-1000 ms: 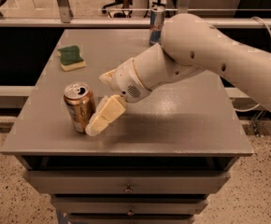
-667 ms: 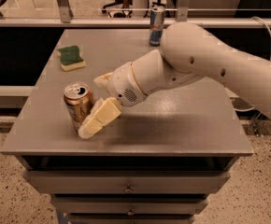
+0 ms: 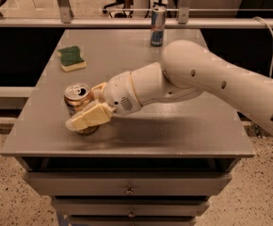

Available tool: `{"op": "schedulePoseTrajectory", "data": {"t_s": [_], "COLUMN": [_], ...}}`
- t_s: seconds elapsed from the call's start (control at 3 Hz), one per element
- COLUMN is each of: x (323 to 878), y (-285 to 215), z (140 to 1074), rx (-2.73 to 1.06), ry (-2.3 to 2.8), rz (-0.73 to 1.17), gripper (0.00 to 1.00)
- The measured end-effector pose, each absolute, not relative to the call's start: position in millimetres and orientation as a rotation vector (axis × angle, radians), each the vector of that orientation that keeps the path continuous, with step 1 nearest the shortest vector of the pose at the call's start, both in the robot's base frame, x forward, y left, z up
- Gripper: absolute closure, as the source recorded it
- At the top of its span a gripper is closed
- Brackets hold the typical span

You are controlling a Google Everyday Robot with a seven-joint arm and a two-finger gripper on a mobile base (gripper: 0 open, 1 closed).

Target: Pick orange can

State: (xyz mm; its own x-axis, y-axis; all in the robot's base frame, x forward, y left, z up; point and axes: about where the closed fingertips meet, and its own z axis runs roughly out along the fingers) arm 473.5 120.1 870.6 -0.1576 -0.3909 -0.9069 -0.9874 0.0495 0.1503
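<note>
The orange can [image 3: 76,97] stands upright on the grey table [image 3: 174,131], near the front-left corner, with its silver top and pull tab facing up. You will find the gripper [image 3: 85,105] at the can, low over the table surface, reaching in from the can's right side. Its fingers [image 3: 92,116] are spread apart with the can between them. The near finger crosses the lower front of the can body, and the far finger lies at the can's rear right. You cannot tell from this view whether either finger presses on the can. The white arm [image 3: 212,79] extends from the right edge of the view across the table. A green and yellow sponge [image 3: 72,59] lies at the rear left, well apart from the can. A taller blue and silver can [image 3: 158,26] stands at the rear edge.
</note>
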Motion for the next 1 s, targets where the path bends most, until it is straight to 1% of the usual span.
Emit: {"op": "schedulePoseTrajectory", "data": {"t_s": [0.33,0.67,1.0], "x": [476.5,491.2,516.3], "y": [125.2,111.6,77.0], "z": [876.1,890.7,917.2], "rx": [-1.360,-1.311,-1.260], "ry": [1.613,1.595,1.562], "rz": [1.125,1.093,1.008], "gripper": [0.61,0.84,1.00]}}
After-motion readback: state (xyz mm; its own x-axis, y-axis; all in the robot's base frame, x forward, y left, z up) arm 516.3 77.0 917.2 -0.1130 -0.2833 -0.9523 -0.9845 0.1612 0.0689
